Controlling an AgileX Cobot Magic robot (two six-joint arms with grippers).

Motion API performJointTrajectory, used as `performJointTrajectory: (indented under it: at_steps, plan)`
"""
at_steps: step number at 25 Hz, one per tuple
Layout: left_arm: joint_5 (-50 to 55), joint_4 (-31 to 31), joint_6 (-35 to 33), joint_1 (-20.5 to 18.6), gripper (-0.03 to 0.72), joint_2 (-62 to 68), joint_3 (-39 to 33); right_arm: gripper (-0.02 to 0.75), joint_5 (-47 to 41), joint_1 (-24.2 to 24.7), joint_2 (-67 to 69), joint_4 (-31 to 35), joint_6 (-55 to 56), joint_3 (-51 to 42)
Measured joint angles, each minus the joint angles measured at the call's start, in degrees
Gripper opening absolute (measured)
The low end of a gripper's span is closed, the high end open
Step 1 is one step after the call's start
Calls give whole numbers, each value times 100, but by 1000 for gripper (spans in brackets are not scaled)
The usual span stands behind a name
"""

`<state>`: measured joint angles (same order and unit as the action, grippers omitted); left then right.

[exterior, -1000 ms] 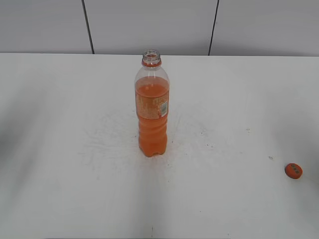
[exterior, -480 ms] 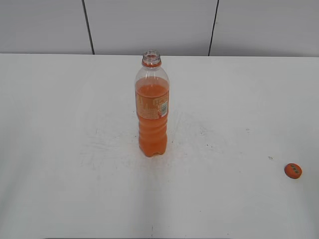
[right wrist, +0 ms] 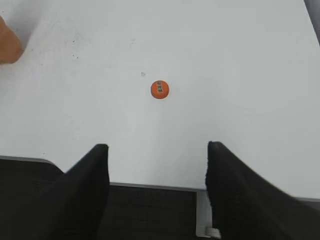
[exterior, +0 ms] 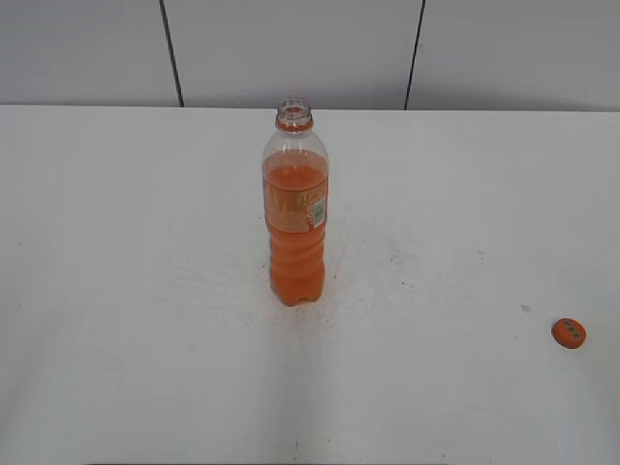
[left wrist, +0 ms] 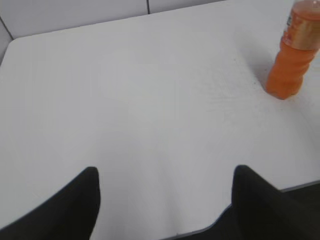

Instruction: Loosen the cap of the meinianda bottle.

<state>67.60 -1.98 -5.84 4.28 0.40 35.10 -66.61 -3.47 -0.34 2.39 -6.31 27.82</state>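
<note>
Orange cap (exterior: 569, 333) off bottle (exterior: 295, 208), left claw (left wrist: 165, 187) spread; right claw (right wrist: 157, 167) spread, both empty

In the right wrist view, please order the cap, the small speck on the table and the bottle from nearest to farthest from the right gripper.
1. The cap, lying ahead of the open right gripper.
2. The small speck, just beyond, slightly left.
3. The meinianda bottle, far left edge.

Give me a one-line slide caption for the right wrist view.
Open right gripper hovers empty near the table edge; the orange cap lies loose ahead, the meinianda bottle barely showing at far left.
</note>
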Motion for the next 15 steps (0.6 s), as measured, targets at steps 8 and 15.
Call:
performJointTrajectory:
  at_steps: [8, 15]
  plan:
    - [-710, -266, -206, -5, 496, -76, -247, 463, 725, 0, -18, 28, -310, -251]
    - [-795, -280, -206, -13, 496, -80, -247, 463, 796, 0, -18, 28, -349, -258]
